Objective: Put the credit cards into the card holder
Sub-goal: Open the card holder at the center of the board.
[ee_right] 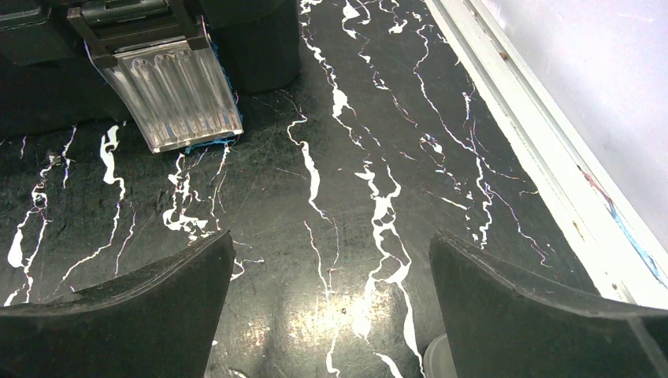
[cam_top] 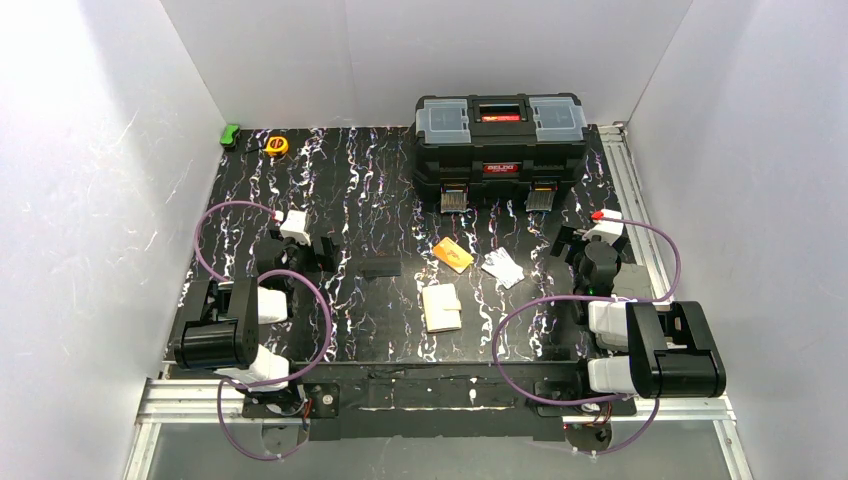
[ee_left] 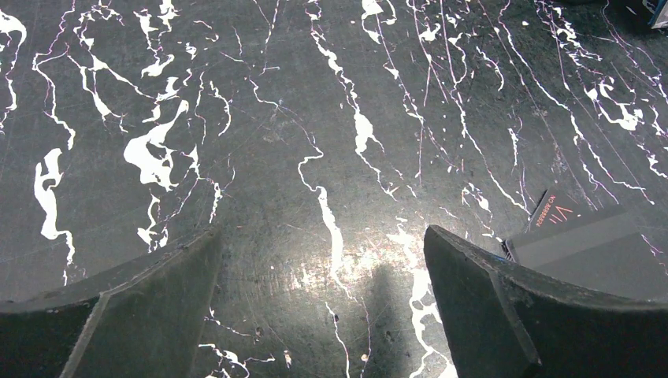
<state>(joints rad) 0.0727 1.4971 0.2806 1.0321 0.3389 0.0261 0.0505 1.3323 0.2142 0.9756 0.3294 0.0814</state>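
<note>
Jaws wide and empty on the left gripper (ee_left: 323, 244) and right gripper (ee_right: 331, 244), so best bet: left dips low to pry up the flat black plastic card (ee_left: 587, 244) just right of it, while the thin orange card (cam_top: 453, 254) and cream-beige folding wallet (cam_top: 441, 306) wait between the arms.

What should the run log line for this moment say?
left gripper: open, empty | right gripper: open, empty | black card, orange card: on table, outside card holder
</note>
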